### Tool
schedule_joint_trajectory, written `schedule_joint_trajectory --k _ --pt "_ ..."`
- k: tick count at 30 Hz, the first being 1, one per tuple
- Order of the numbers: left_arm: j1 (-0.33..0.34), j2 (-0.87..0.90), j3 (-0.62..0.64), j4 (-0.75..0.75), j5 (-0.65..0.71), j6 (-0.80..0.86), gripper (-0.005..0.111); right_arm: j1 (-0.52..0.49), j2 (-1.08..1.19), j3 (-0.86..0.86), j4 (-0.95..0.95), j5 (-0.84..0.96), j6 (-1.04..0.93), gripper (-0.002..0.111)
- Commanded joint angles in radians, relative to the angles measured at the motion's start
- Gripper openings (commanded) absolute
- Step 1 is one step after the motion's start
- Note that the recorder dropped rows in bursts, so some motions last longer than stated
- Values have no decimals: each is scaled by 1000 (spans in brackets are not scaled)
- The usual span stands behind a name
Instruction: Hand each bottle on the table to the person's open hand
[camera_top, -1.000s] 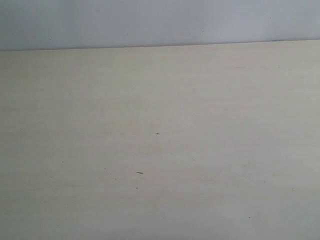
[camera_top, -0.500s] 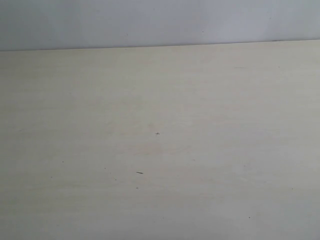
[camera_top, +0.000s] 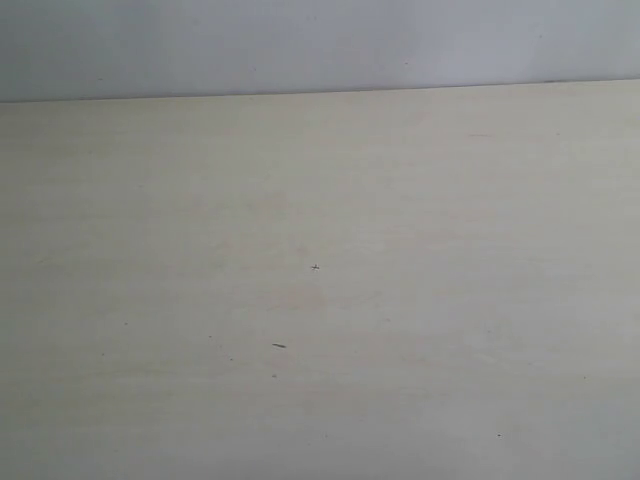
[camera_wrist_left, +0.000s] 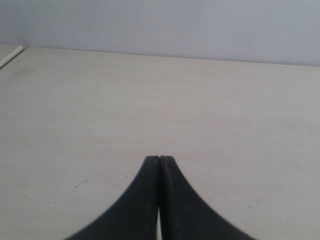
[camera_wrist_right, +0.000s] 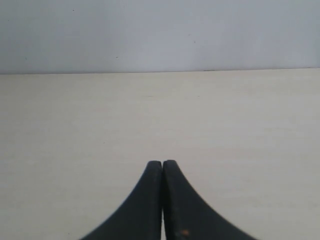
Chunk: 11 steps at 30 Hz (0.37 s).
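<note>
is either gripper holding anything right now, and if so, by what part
Nothing is held. The left gripper and the right gripper are both shut with their fingertips pressed together and nothing between them, above the bare table.

The pale cream, matte table bears a few tiny dark specks.

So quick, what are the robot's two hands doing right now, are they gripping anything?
Left hand: closed, empty, fingers pressed together above the table.
Right hand: closed, empty, fingers pressed together too.
</note>
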Motion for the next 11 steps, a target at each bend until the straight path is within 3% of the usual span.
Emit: schedule_joint_trajectory --k 1,11 --pt "2 -6 3 -5 -1 -5 0 -5 -6 4 -4 -14 2 0" --pt "2 -6 3 -5 -1 -5 0 -5 -6 4 -4 -4 2 0"
